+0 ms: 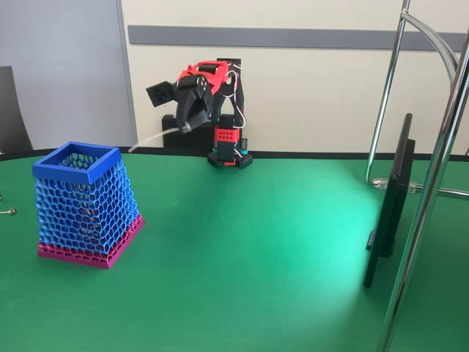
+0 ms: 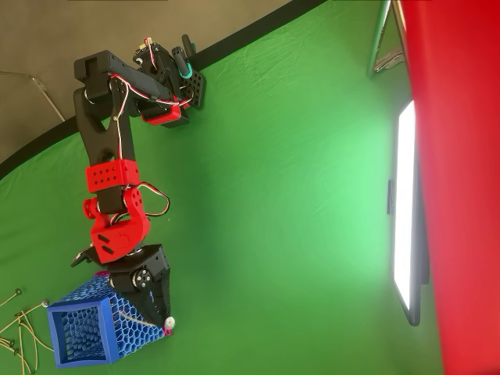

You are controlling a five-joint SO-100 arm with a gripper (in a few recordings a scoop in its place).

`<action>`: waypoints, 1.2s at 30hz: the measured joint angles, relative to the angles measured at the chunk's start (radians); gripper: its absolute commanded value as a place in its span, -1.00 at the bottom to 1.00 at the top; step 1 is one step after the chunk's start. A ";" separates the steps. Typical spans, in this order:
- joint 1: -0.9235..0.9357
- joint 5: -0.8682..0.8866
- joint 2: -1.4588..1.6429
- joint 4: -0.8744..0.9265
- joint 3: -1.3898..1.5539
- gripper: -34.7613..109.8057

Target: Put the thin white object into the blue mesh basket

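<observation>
Fixed view: pincer pinching the thin white object beside the blue mesh basket.

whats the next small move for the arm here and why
Probably carry on toward the blue mesh basket before letting go. In the fixed view the gripper is shut on the thin white object, held up in the air, and the stick's free end has not reached the basket's rim. The overhead view puts the gripper right beside the basket, not above its opening.
</observation>
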 measured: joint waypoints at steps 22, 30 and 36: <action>0.278 0.416 -0.199 -0.152 -0.176 -0.51; 0.379 0.565 -0.301 -0.244 -0.081 -0.39; 0.405 0.543 -0.302 -0.278 0.025 -0.26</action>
